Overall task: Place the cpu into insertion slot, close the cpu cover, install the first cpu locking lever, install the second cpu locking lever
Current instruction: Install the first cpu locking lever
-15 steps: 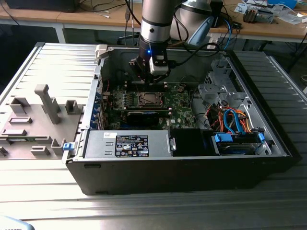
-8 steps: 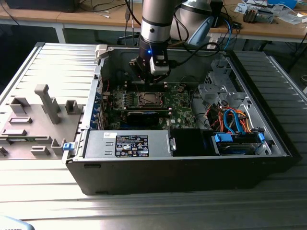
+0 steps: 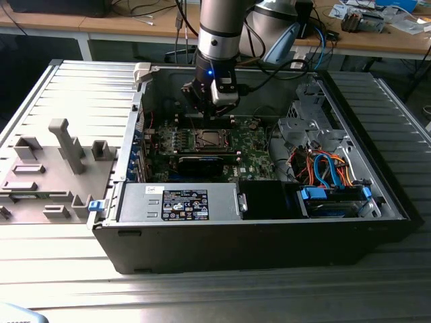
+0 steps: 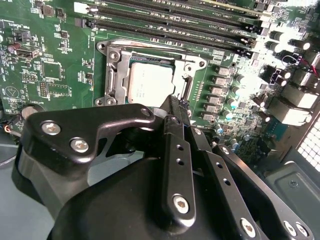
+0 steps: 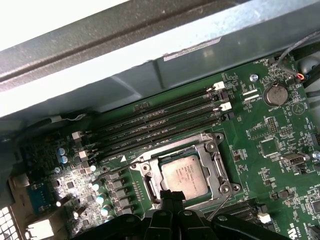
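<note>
The cpu lies flat in the insertion slot on the green motherboard. The silver cpu cover lies down around it, and its window shows the chip's metal top. In both wrist views my gripper is shut, its black tips just at the socket's edge, beside the chip. A thin metal lever rod runs along one side of the socket. In the exterior view the gripper hangs inside the open case just above the socket.
Long black memory slots run beside the socket, with the case wall behind them. A power supply and a drive cage with orange and blue cables fill the case's near side. A grey fixture stands at the exterior view's left.
</note>
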{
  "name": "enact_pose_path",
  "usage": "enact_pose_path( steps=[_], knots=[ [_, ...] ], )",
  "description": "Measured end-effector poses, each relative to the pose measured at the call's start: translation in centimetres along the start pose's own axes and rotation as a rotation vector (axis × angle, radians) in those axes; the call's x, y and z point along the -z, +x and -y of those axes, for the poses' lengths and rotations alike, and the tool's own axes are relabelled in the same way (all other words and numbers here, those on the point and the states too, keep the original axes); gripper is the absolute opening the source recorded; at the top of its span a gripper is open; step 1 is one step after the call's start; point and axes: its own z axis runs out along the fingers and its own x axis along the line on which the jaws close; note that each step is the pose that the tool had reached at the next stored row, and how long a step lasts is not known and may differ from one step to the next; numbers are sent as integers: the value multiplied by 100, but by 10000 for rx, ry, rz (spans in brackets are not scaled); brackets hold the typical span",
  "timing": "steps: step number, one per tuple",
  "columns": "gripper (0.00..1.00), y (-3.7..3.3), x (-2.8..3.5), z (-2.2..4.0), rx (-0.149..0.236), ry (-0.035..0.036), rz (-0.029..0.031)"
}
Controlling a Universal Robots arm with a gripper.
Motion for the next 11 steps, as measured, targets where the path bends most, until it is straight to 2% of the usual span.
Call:
enact_pose_path(
  steps=[11],
  knots=[
    [11,-9,1,-3,129,7,5]
  ],
)
